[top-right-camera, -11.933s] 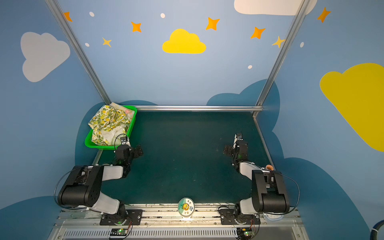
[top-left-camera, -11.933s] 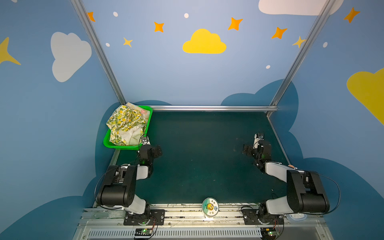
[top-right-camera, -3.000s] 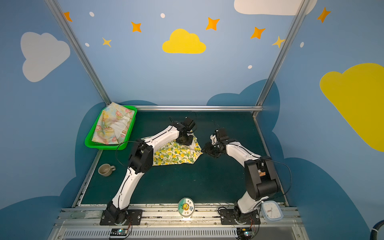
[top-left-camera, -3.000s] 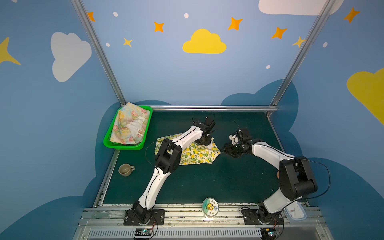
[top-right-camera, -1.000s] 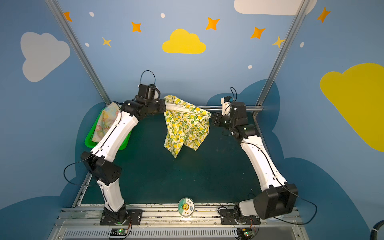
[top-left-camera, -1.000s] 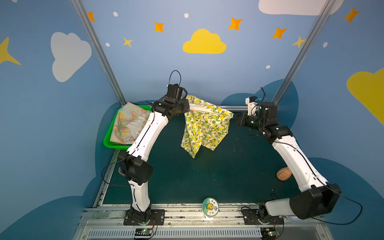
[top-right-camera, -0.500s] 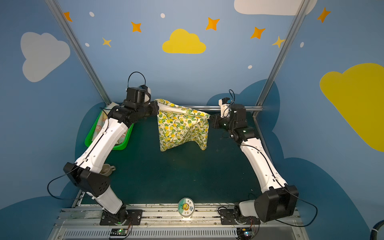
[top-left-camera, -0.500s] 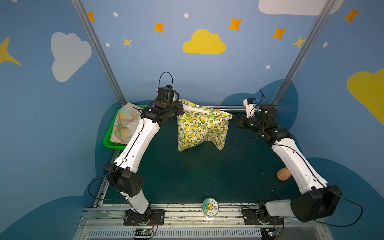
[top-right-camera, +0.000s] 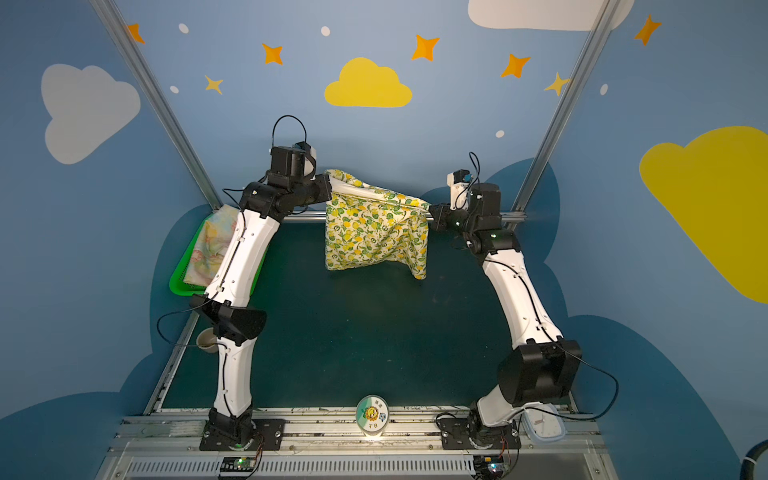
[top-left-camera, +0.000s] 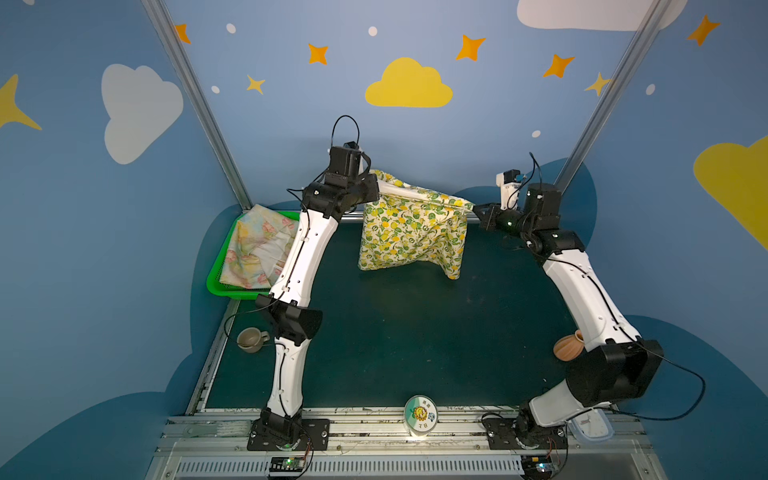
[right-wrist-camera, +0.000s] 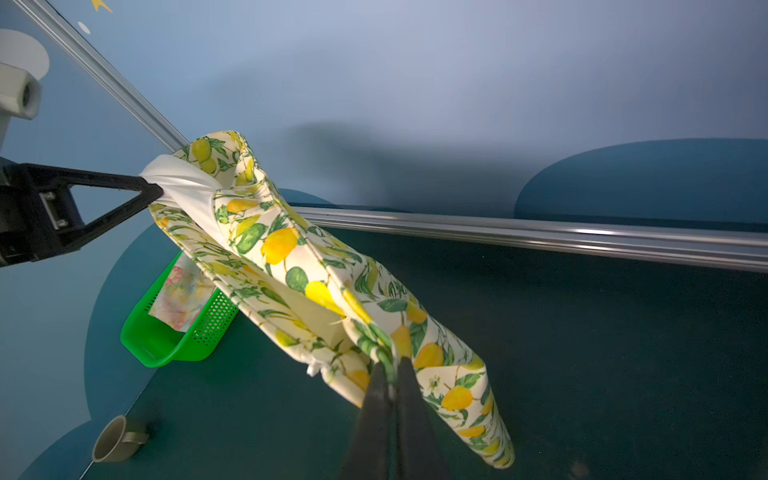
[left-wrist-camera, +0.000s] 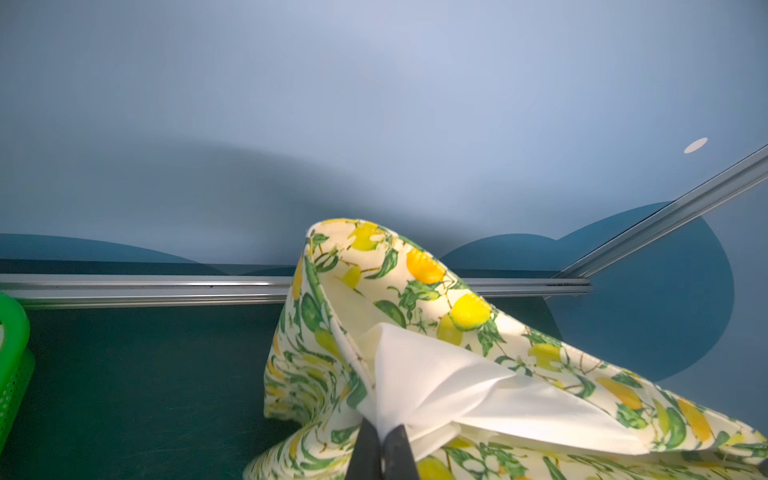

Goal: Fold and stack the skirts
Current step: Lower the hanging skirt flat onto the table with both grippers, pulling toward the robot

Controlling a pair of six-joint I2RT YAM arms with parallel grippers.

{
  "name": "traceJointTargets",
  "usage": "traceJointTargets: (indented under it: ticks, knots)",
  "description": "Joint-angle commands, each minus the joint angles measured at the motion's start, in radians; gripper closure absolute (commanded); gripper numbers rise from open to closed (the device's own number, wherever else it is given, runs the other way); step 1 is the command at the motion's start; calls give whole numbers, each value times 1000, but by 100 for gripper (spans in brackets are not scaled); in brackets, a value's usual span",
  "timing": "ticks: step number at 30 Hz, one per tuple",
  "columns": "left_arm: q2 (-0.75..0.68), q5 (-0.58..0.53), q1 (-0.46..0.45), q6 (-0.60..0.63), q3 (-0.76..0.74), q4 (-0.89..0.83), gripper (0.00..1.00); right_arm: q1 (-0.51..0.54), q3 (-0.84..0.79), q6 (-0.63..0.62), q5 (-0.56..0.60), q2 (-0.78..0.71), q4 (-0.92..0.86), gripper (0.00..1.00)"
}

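Lemon skirt (top-left-camera: 411, 237) — spread wider than a second ago, hanging over the far counter (top-left-camera: 395, 340). Left jaws, right jaws: both clamped on its waistband corners. Lower evenly, band taut. Floral skirt (top-left-camera: 257, 249) — in basket (top-left-camera: 216, 286).

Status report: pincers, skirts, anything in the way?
Left pincer and right pincer shut on cream lemon-print cloth skirt, hanging stretched between them. Pale yellow floral skirt in green mesh basket. Nothing obstructing.

Lemon-print skirt (top-left-camera: 409, 237), aloft, stretched along its top edge; pale floral skirt (top-left-camera: 257, 249), crumpled, in green basket (top-left-camera: 212, 286)
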Motion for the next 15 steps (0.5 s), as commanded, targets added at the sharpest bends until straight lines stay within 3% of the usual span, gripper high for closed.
traceJointTargets:
  ticks: [1, 8, 11, 15]
  knots:
    - [-72, -43, 37, -4, -84, -30, 96, -32, -66, -27, 50, -74, -2, 100]
    - [-392, -19, -13, -120, -909, 324, 96, 27, -483, 61, 76, -210, 114, 100]
    - [-504, -13, -25, -195, -1184, 421, 96, 79, -657, 109, 104, -260, 176, 100]
    - [-587, -41, -74, -228, -1432, 451, 96, 156, -826, 154, 160, -316, 216, 100]
